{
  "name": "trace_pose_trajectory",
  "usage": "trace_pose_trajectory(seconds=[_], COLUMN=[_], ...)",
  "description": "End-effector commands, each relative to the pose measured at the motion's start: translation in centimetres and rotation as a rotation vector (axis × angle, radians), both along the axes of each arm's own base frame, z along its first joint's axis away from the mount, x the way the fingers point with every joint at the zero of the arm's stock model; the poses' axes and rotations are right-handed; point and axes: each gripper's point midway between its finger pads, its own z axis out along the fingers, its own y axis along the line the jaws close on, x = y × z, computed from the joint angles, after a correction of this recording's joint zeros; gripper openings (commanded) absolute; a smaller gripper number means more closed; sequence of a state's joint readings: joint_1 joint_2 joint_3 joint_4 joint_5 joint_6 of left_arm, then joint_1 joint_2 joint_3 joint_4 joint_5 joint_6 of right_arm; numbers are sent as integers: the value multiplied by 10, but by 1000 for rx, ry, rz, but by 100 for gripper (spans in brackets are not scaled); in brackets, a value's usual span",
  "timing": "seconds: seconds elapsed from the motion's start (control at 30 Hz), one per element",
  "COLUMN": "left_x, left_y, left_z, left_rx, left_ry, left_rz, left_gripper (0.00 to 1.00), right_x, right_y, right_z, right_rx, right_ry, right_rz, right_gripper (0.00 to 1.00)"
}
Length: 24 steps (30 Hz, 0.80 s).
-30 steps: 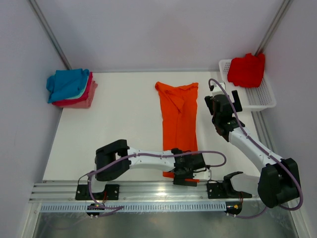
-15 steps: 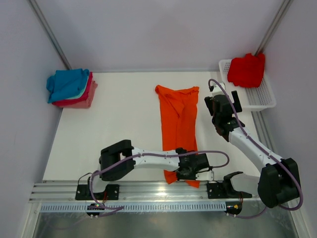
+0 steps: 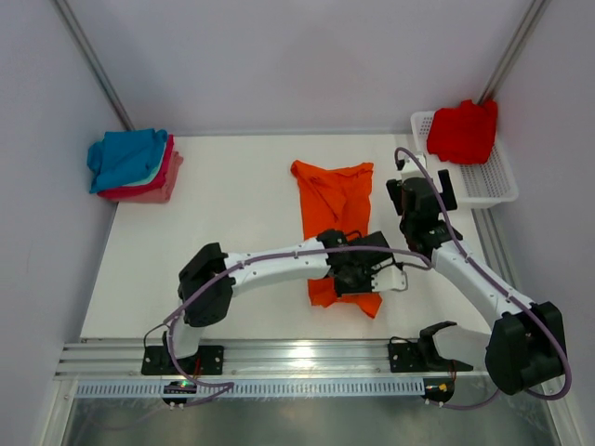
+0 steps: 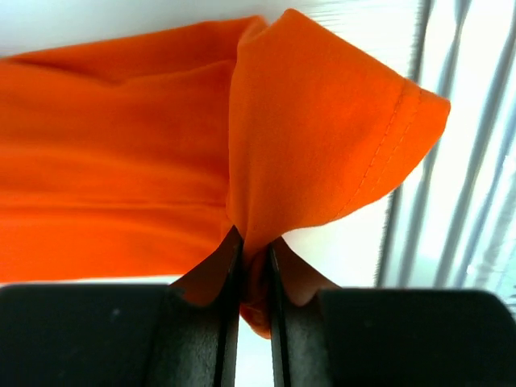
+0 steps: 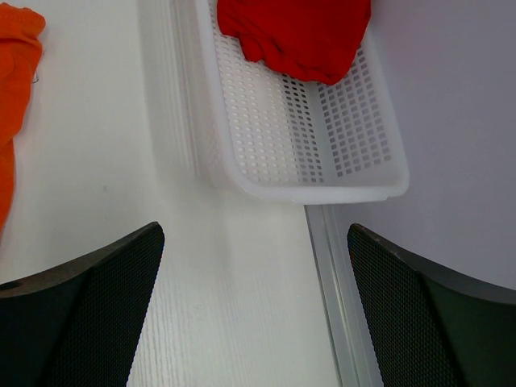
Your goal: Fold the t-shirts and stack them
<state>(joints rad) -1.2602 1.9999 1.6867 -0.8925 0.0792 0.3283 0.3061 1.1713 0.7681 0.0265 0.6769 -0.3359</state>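
Note:
The bright orange t-shirt (image 3: 333, 200) lies lengthwise at the table's middle, its near hem lifted off the table and carried back over the shirt's middle. My left gripper (image 3: 364, 275) is shut on that hem; in the left wrist view the orange cloth (image 4: 322, 145) is pinched between the black fingers (image 4: 211, 322). A stack of folded t-shirts (image 3: 133, 163), blue on top with teal, red and pink beneath, sits at the far left corner. A red t-shirt (image 3: 463, 130) lies in the basket. My right gripper (image 5: 254, 314) hovers open beside the basket, holding nothing.
The white mesh basket (image 3: 493, 184) stands at the far right corner, its rim (image 5: 322, 189) just ahead of my right fingers. A metal rail (image 3: 279, 358) runs along the near edge. Grey walls close in on both sides.
My left gripper shut on the orange shirt's near hem and has pulled it up and away from the near edge, toward the collar. The right arm has barely moved.

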Motion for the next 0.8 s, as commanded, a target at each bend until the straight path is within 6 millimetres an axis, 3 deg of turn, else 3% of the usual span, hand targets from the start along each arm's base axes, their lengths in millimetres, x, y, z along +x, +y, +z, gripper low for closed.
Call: trace_pose_trajectory(seconds=[0.0,0.13,0.23,0.6,0.77], left_x=[39,79,102,179,203], left_y=[-7,-3,-2,0,-4], left_z=[63,83,87,54,44], left_rx=[-143,-194,-214,-230,-250], left_ry=[-61,-108,-135,-153,-153], left_rz=[30,74,89,158,165], left_gripper=[18,21,22,23,23], right_x=[5,4,2,-6,-8], right_y=[-2,-5,-7,-27,-30], right_z=[28,32,36,53,57], right_rx=[41,43,48,41,43], right_ry=[-104,-116,-128,-187,-200], right_rz=[-37,-49,-54,-140,-151], right_gripper=[99,99,99,99,99])
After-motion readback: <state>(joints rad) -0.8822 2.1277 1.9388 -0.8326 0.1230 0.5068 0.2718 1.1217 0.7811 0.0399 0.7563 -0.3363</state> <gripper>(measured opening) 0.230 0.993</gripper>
